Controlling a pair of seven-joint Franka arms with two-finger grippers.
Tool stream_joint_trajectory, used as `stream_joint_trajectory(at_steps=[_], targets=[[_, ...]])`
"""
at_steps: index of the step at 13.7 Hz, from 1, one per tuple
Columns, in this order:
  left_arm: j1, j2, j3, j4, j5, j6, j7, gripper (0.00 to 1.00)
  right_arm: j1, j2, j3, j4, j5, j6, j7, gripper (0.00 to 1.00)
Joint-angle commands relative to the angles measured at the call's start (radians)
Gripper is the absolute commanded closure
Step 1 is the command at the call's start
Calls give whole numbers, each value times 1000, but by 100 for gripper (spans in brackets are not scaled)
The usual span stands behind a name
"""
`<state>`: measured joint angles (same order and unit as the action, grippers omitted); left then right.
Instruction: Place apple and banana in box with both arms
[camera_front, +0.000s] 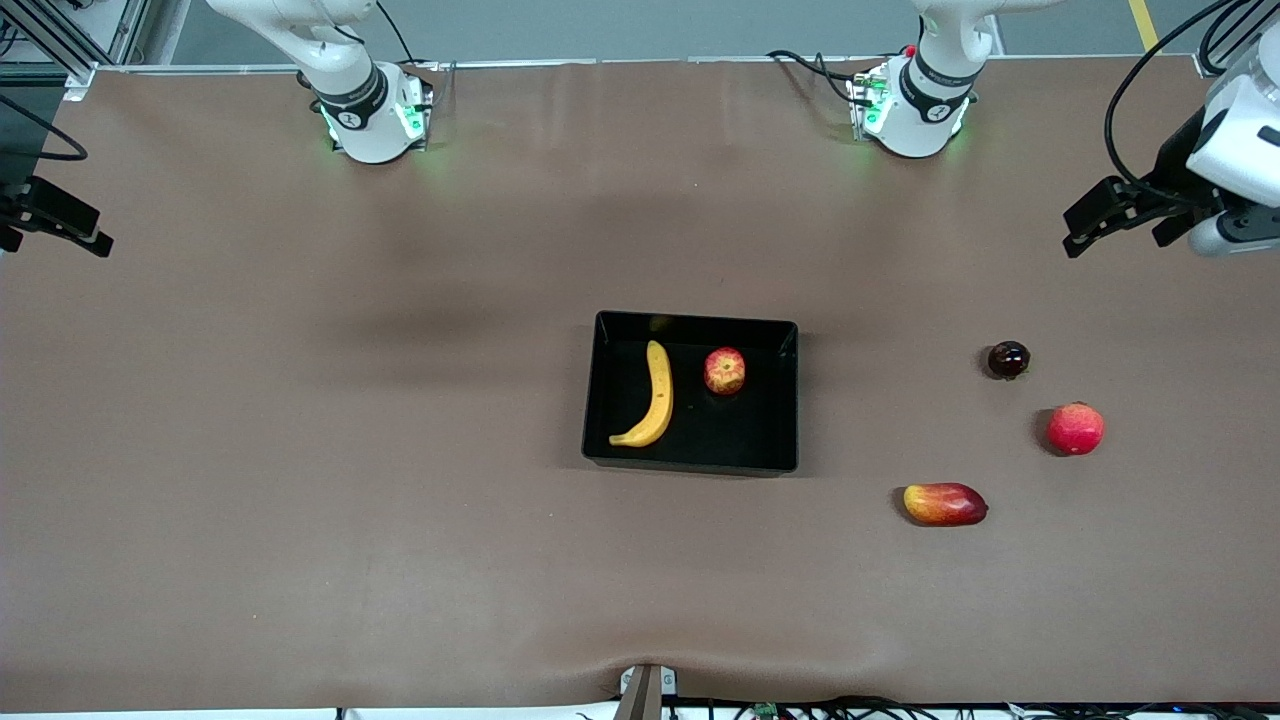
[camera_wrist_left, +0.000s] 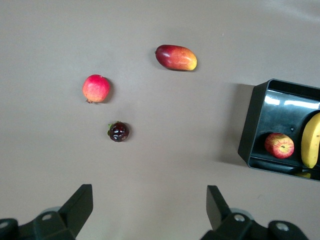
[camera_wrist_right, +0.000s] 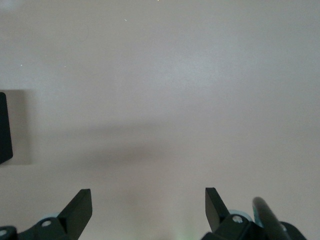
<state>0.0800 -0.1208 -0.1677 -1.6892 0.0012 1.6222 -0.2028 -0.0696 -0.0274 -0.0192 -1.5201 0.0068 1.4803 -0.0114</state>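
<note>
Task looks finished: banana (camera_front: 653, 397) and apple (camera_front: 724, 371) both lie inside the box (camera_front: 690, 459), side by side but apart, banana toward the right arm's end, apple toward the left arm's end and a bit farther from the front camera. Nothing seems left to place. Left tool (camera_wrist_left: 147, 210) hangs with fingers spread wide and nothing between them, up over the table (camera_front: 300, 450) at the left arm's end. Right tool (camera_wrist_right: 148, 210) also has fingers apart and empty, over bare table at the right arm's end, box edge just showing in its wrist view. Right arm looks parked, waiting; left arm is still moving slowly. Three leftover fruits sit on the table toward the left arm's end, well apart from the box: mango-like fruit (camera_front: 945, 504) nearest the front camera, pinkish-red round fruit (camera_front: 1075, 428), small dark round fruit (camera_front: 1008, 359) farthest. Surface is a plain brown mat with slight wrinkles along the near edge; cables run at the table's borders, grey floor at the arm bases.
</note>
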Motion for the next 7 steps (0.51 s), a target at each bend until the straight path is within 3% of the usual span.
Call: stream_joint_trajectory(at_steps=[1, 7], targets=[[10, -25, -4, -24, -21, 21, 20, 0, -7, -2, 7, 1, 7, 2, -12, 0], [7, 10, 1, -1, -26, -2, 49, 0, -9, -2, 5, 1, 5, 2, -12, 0]])
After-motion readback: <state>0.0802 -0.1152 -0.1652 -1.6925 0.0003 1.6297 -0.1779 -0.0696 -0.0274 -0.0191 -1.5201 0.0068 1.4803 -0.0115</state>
